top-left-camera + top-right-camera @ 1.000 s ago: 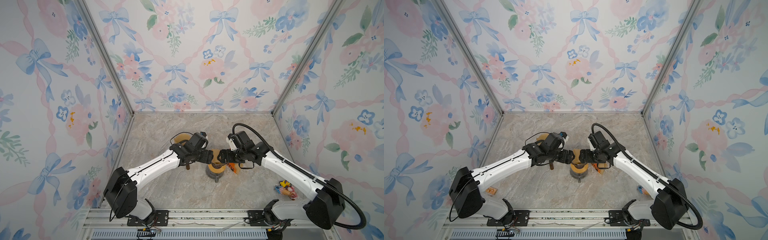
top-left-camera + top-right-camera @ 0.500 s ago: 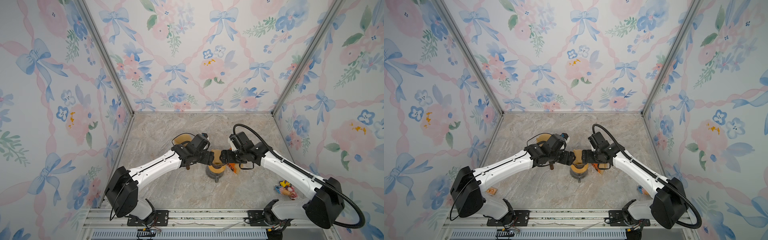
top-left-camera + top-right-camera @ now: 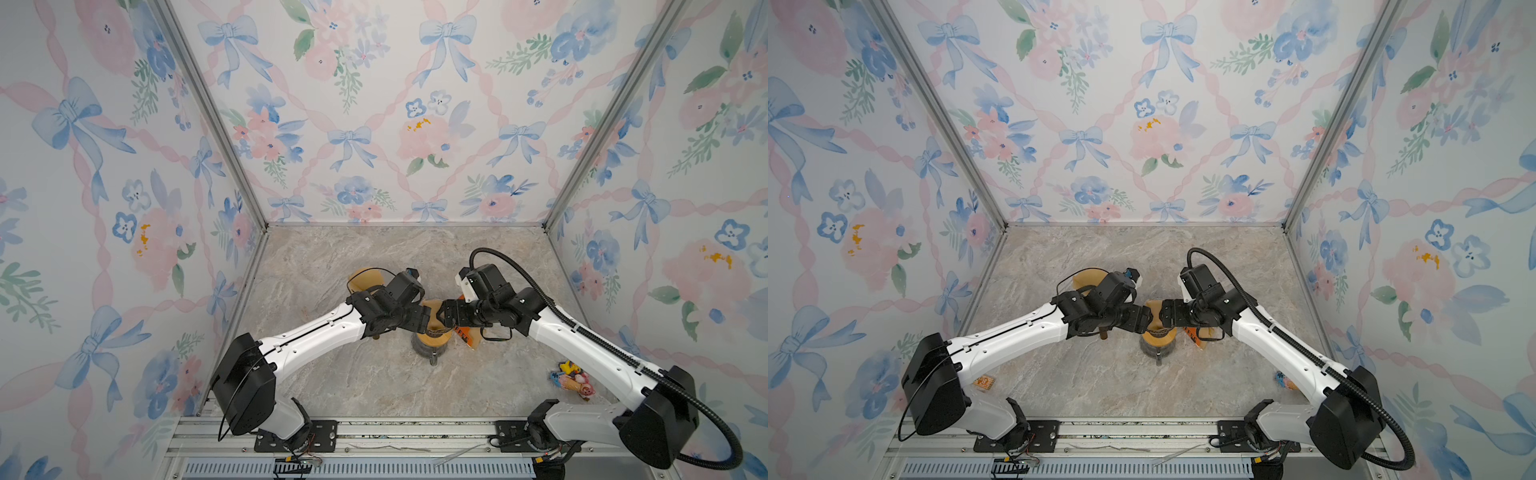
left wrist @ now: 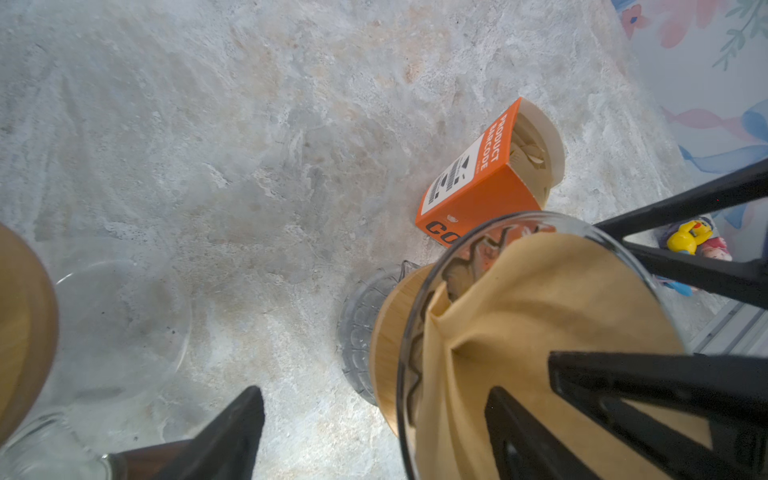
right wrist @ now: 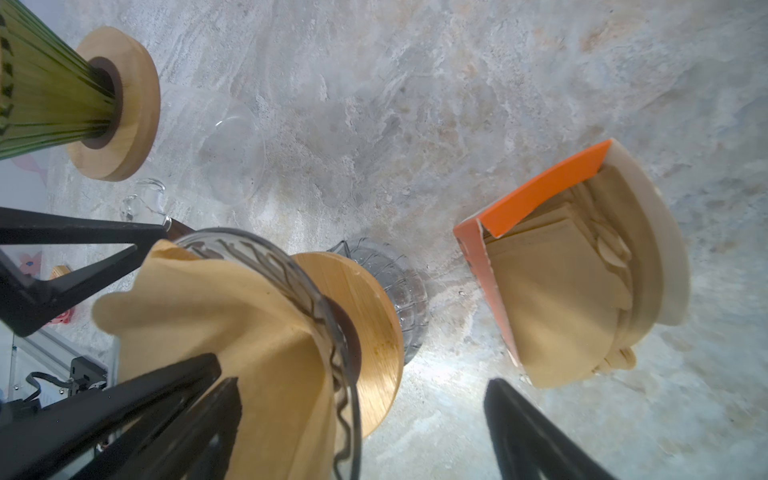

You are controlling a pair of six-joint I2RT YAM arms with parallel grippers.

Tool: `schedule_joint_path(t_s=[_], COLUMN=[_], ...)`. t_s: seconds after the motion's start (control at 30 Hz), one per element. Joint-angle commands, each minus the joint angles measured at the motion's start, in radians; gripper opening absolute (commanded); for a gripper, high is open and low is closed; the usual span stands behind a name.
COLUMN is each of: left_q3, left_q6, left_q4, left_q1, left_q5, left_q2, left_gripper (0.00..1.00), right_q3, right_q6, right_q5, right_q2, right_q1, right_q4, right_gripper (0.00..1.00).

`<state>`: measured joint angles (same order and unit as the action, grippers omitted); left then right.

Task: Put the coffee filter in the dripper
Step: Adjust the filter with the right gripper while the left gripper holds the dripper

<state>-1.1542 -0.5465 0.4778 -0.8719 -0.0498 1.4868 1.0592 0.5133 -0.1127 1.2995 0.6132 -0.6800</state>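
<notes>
marble bench point(image 3: 374, 257), my two arms meeting over the glass dripper point(image 4: 478, 232), orange filter box point(image 4: 478, 199) just beside it, coffee filter point(image 4: 540, 299) sitting in the dripper (crumpled, poking past the rim), left gripper point(image 4: 386, 386) and right gripper point(image 5: 355, 374) both spread wide, one finger each over the paper

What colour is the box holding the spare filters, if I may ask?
Orange, with a white barcode label; left wrist view shows the box best.
</notes>
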Motion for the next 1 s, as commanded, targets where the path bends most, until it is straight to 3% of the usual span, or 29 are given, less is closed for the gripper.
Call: schedule_joint_path(t_s=[0.0,0.5,0.97], left_q3=[0.009,0.02,0.01], left_q6=[-0.006,-0.011,-0.025], left_q4=[0.009,0.01,0.01], left_q1=[-0.009,-0.011,-0.005], left_q5=[-0.026,-0.032,-0.023], left_q2=[-0.004,-0.023,-0.028], left_gripper=[0.86,0.86,0.86], right_q3=[0.004,-0.05,-0.015], right_q6=[0.01,0.039,0.012], right_q5=[0.016,0.107,-0.014], right_q2=[0.03,0.006,-0.004], right_q1=[-0.007,-0.003,-0.003], right_q4=[-0.016,-0.039,0.032], right_gripper=[0.94,0.94,0.94])
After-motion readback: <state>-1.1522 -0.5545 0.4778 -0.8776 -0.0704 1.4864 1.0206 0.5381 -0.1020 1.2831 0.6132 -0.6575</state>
